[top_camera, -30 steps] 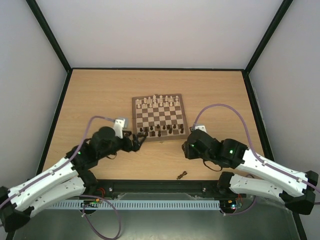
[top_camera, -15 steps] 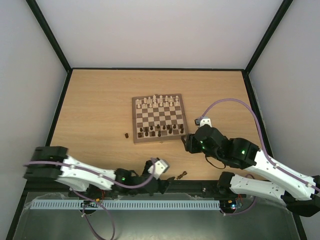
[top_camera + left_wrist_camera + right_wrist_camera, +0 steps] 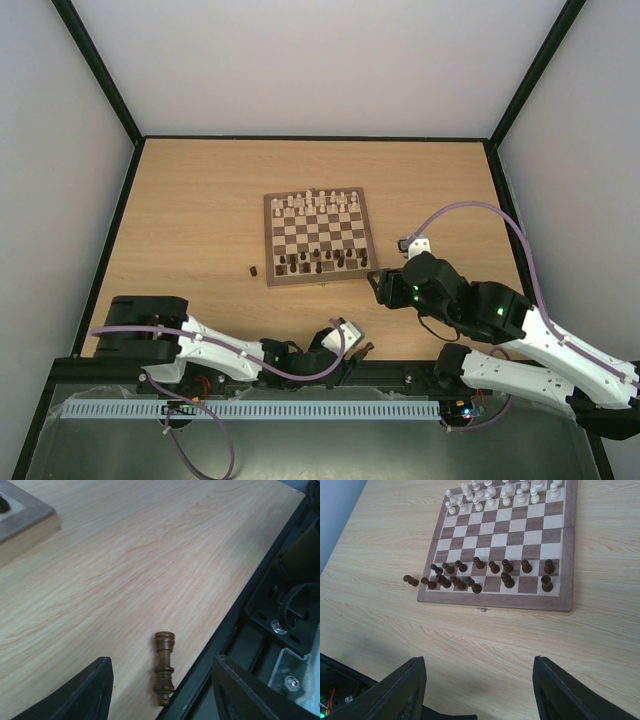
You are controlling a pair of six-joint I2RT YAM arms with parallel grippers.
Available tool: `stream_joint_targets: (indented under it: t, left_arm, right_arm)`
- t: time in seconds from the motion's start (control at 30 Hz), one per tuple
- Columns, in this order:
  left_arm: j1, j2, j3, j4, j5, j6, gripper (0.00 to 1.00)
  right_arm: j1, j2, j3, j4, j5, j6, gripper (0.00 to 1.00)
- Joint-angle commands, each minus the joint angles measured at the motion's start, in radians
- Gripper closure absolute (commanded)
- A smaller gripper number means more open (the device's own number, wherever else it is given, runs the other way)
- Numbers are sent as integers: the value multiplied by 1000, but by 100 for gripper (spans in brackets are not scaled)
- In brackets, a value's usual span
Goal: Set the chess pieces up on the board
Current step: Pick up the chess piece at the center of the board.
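At the table edge [image 3: 215, 605], a dark piece [image 3: 164, 669] lies between the spread left fingers [image 3: 87, 692] — untouched.

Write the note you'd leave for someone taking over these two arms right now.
Left gripper: open, straddling a fallen dark piece at the table's near edge, not gripping it.
Right gripper: open, empty, above bare table in front of the board.
Done: cream pieces on the far rows; most dark pieces on the near two rows, bunched toward one corner.
To do: pick up the fallen piece, fetch the stray dark piece beside that corner, tidy the crowded squares.
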Motion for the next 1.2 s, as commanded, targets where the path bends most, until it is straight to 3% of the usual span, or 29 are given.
stream_joint_targets:
  t: [0.0, 0.47, 1.0, 1.17]
  left_arm:
    - [0, 45, 27, 62, 69, -10, 44]
    - [-37, 142, 78, -120, 47, -38, 68]
    - [-22, 208, 88, -71, 83, -35, 81]
    - [-10, 210, 86, -51, 100, -32, 90]
  right_arm:
    - [-5, -12, -14, -10, 2, -17, 41]
    - [-8, -12, -25, -3, -8, -33, 40]
    - [-10, -11, -23, -1, -8, -37, 41]
    - [-11, -12, -26, -1, -11, -36, 41]
